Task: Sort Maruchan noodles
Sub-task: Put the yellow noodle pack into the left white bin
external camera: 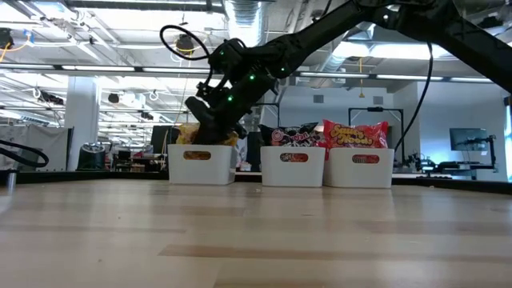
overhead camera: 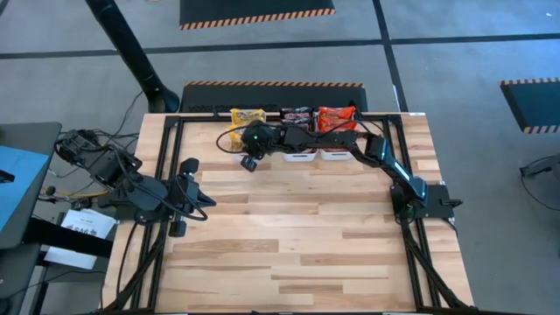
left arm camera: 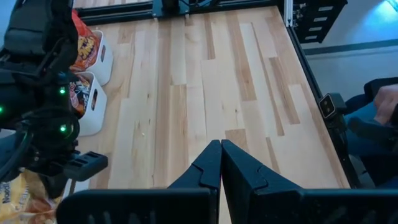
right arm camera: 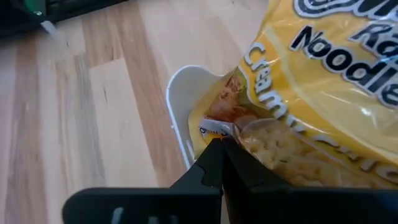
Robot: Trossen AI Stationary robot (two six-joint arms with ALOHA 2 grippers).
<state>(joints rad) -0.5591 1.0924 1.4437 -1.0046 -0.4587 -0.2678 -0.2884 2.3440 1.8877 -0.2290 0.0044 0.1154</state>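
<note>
Three white bins stand in a row at the table's far edge. The left bin [external camera: 200,164] holds yellow Maruchan packets [overhead camera: 248,115], the middle bin [external camera: 293,166] dark packets [overhead camera: 296,114], the right bin [external camera: 362,166] red packets [overhead camera: 336,115]. My right gripper [right arm camera: 219,144] reaches across from the right and stands over the left bin [overhead camera: 238,133], shut at a yellow packet [right arm camera: 311,93] that lies in that bin. My left gripper [left arm camera: 220,149] is shut and empty, high over the table's left side [overhead camera: 203,201]. My right gripper has its shut fingertips on the silvery sealed edge [right arm camera: 213,129] of the yellow packet, at one corner. It seems pinched between the two fingers, only at their free ends. The fingers slant down from above. The packet rests in the left bin, against its near wall [right arm camera: 180,112].
A black frame [overhead camera: 166,140] runs around the wooden table. The right arm [overhead camera: 367,144] lies across the near side of the middle and right bins. The wide near half of the tabletop [overhead camera: 289,245] is bare wood. Cables and gear [overhead camera: 87,149] sit beyond the left edge.
</note>
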